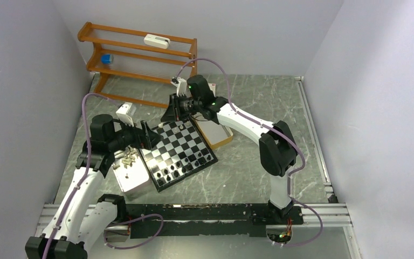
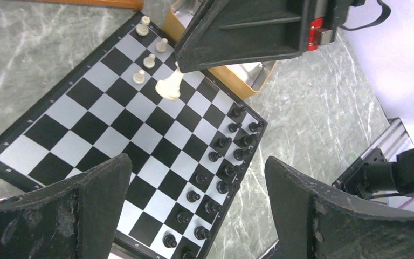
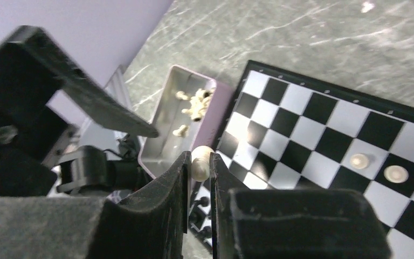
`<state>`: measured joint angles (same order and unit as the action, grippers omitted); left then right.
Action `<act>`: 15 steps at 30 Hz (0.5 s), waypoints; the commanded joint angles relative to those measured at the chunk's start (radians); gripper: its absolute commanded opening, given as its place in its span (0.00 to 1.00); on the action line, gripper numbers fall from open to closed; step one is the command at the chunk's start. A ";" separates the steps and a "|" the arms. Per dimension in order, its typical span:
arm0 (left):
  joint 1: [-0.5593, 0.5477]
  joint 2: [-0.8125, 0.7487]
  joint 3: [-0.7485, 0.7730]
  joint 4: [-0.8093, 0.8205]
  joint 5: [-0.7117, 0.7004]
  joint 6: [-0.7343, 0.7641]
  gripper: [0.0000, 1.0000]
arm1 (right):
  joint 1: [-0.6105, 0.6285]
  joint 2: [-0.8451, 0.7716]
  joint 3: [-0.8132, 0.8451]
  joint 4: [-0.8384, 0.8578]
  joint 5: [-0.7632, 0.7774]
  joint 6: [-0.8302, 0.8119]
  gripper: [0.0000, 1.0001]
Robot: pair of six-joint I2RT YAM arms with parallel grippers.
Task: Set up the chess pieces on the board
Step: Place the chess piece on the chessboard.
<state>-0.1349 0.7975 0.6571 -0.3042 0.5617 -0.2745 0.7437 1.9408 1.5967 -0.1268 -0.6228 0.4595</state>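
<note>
Right gripper (image 3: pixel 199 157) clamps 1 cream-white piece (image 2: pixel 169 86) over the board (image 2: pixel 93 141). Left gripper (image 2: pixel 197 162) jaws spread wide, gripping nothing.

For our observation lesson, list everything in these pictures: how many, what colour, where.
board: one, black and silvery-white, table centre.
black chess pieces: two rows, black, board edge nearest the arms.
standing white chess pieces: four, cream, board's far corner.
pink box: one, pale pink with grey inside, left of board.
loose white chess pieces: several, cream, inside pink box.
tan tray: one, right of board's far corner.
rack: one, brown wood, back left.
left gripper: one, black, open by board's left edge.
right gripper: one, black, shut on held chess piece, cream.
</note>
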 commanded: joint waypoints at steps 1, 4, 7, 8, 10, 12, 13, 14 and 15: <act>-0.006 -0.032 0.064 -0.053 -0.107 0.022 0.97 | -0.005 0.037 0.052 -0.035 0.106 -0.052 0.12; -0.006 -0.071 0.088 -0.080 -0.225 0.038 0.97 | -0.004 0.060 0.083 -0.081 0.210 -0.089 0.12; -0.006 -0.108 0.118 -0.104 -0.352 0.061 0.97 | 0.004 0.086 0.104 -0.109 0.286 -0.119 0.12; -0.006 -0.120 0.130 -0.112 -0.387 0.070 0.97 | 0.010 0.096 0.113 -0.121 0.313 -0.131 0.12; -0.006 -0.129 0.155 -0.136 -0.464 0.075 0.98 | 0.029 0.116 0.129 -0.135 0.372 -0.159 0.12; -0.006 -0.138 0.166 -0.153 -0.540 0.081 0.98 | 0.055 0.135 0.149 -0.137 0.428 -0.203 0.12; -0.006 -0.146 0.162 -0.157 -0.580 0.081 0.98 | 0.070 0.146 0.158 -0.136 0.453 -0.220 0.12; -0.006 -0.157 0.155 -0.161 -0.637 0.072 0.98 | 0.088 0.157 0.168 -0.133 0.479 -0.239 0.12; -0.006 -0.166 0.146 -0.162 -0.704 0.057 0.98 | 0.103 0.168 0.177 -0.129 0.506 -0.255 0.12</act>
<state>-0.1349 0.6605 0.7963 -0.4156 0.1165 -0.2203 0.7815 2.0663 1.7214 -0.2470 -0.2672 0.3054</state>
